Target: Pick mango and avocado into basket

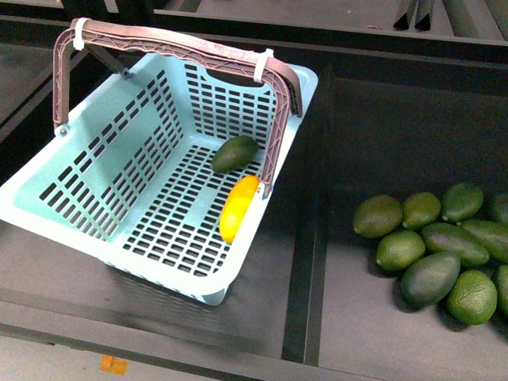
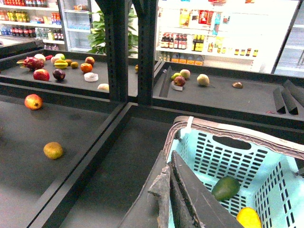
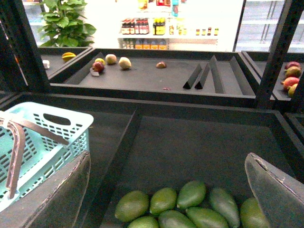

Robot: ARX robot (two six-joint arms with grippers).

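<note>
The light teal basket (image 1: 95, 151) stands tilted on the dark shelf at the left of the front view, brown handles raised. Inside it lie a dark green avocado (image 1: 234, 153) and, just in front of that, the yellow mango (image 1: 238, 208) against the basket's right wall. My left gripper (image 2: 170, 190) is shut and empty, hovering beside the basket's rim (image 2: 223, 130); avocado (image 2: 225, 188) and mango (image 2: 249, 218) show beyond it. My right gripper (image 3: 166, 199) is open, fingers wide apart, above a pile of green fruits (image 3: 175, 209). Neither arm shows in the front view.
Several loose green avocados (image 1: 432, 242) lie in the shelf bin right of the basket. A raised divider (image 1: 305, 238) separates the two bins. Round red and orange fruits (image 2: 33, 101) sit on shelves farther left. Dark metal posts (image 2: 128, 47) rise behind the basket.
</note>
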